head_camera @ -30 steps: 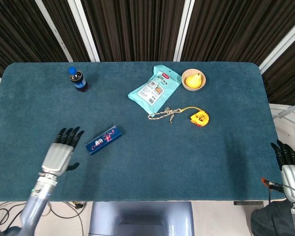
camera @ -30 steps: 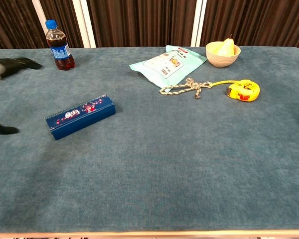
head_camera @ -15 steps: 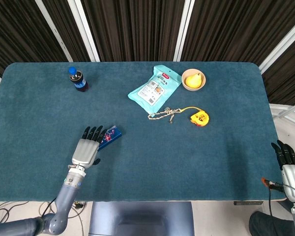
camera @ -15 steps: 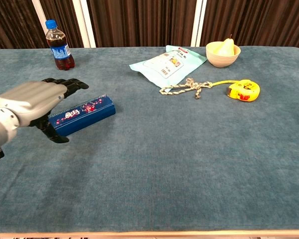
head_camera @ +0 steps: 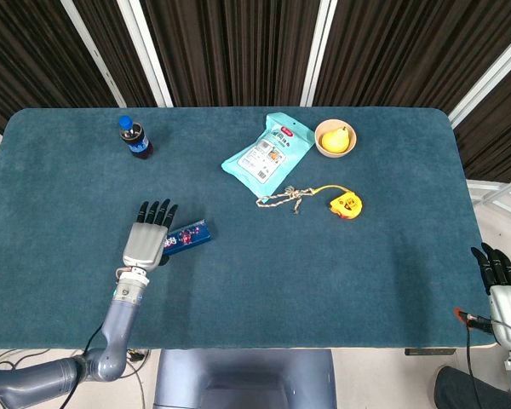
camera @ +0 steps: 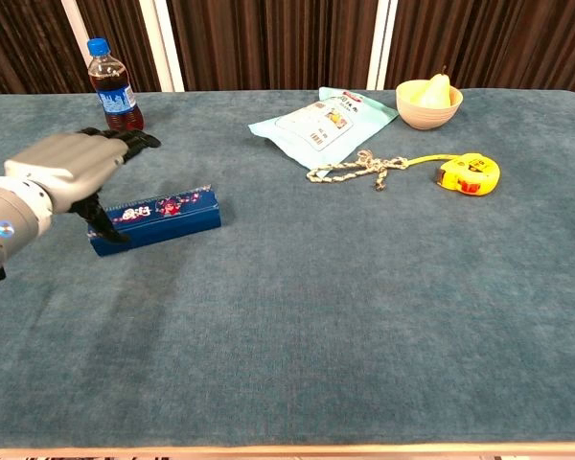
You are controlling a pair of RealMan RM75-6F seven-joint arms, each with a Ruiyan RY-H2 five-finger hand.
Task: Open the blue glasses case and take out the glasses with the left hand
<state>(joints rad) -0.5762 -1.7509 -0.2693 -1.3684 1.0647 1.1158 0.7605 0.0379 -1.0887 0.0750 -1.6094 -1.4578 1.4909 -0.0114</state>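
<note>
The blue glasses case lies closed on the teal table, left of centre, with a floral strip along its lid. My left hand hovers over the case's left end, palm down with fingers spread and straight, thumb hanging by the case's near corner. It holds nothing. My right hand hangs off the table's right front corner, fingers apart, and is absent from the chest view. The glasses are hidden inside the case.
A cola bottle stands at the back left. A light-blue snack bag, a knotted rope, a yellow tape measure and a bowl holding a pear lie at the back right.
My left hand has swept right from the table's left edge and now covers the case's left end. The case has turned slightly, lying flatter across the table. The right hand stays put.
</note>
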